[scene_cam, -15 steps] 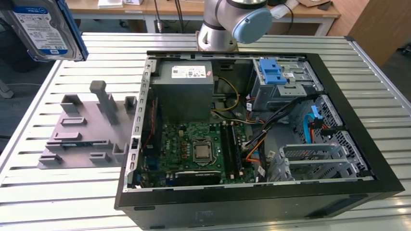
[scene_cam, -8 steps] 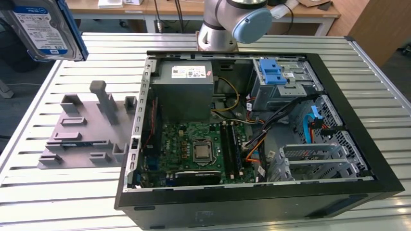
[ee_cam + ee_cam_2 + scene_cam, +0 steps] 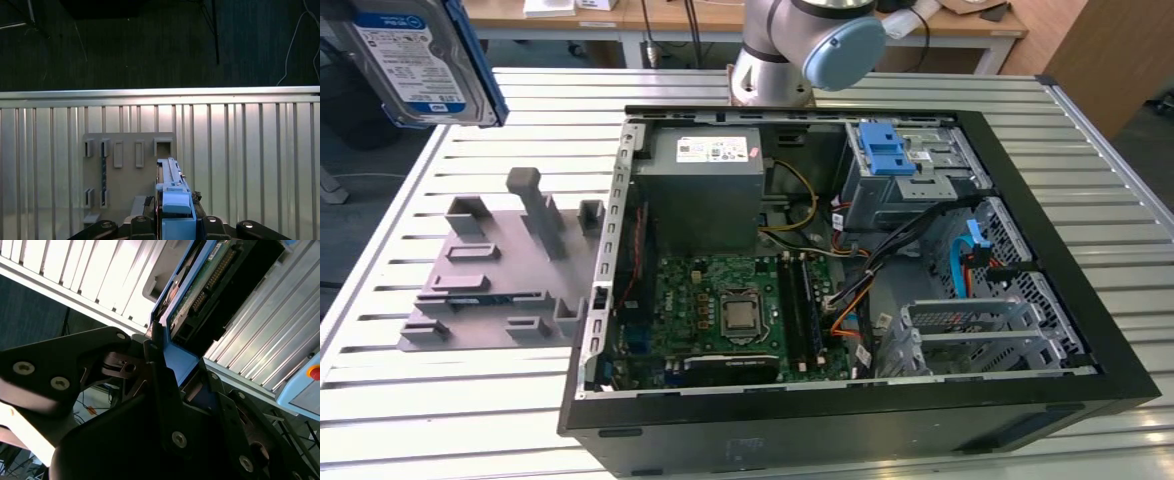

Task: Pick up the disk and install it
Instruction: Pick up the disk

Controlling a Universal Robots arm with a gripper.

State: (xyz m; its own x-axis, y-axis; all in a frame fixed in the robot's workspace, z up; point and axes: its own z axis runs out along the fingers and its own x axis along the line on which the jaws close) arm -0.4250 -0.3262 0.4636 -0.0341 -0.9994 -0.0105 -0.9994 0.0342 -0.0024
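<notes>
Blue plastic carrier frame is the grip surface: the tool [image 3: 167, 367] is closed on one end of the disk [image 3: 411, 60], with a finger on each side of the frame in both wrist views, and the drive's body projects freely beyond the fingertips. The disk hangs in the air, touching nothing else, with its labelled face showing in the exterior view. In the first wrist view, the grey slotted fixture [image 3: 130, 170] lies on the slatted metal desk [image 3: 250, 150] beyond the disk's free end, well apart from it. The open computer case [image 3: 1067, 330], with its grey drive cage [image 3: 907, 190] and blue bracket [image 3: 887, 150], stands well apart from the tool. The step in hand is judged to be transport of the held disk. Because the hold is at one end only, the overhanging length is likely to act as a lever on the fingers, so smooth, slow travel and constant clamping pressure are advised. Keep the disk's long edges parallel to the tool axis, and route it clear of the case rim and the loose cables [image 3: 947, 240] near the cage.
</notes>
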